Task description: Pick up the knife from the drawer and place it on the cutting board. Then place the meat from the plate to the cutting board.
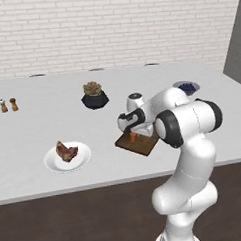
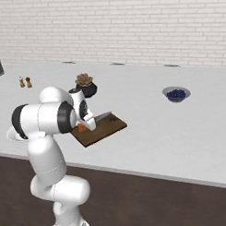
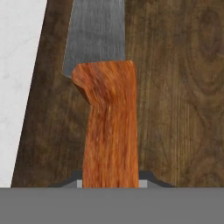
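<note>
Clamped on the orange handle of the knife [image 3: 109, 131], the hand [image 3: 110, 183], with the blade pointing away over the dark wood just beneath. Judged first half nearly done: knife out of its drawer and low over the cutting board [image 2: 100, 130], not yet let go. Still to come: release, then the meat [image 1: 66, 151], sitting untouched on the plate [image 1: 84, 157] well to the left of the hand [image 1: 134, 137] on the bench [image 1: 37, 122].
</note>
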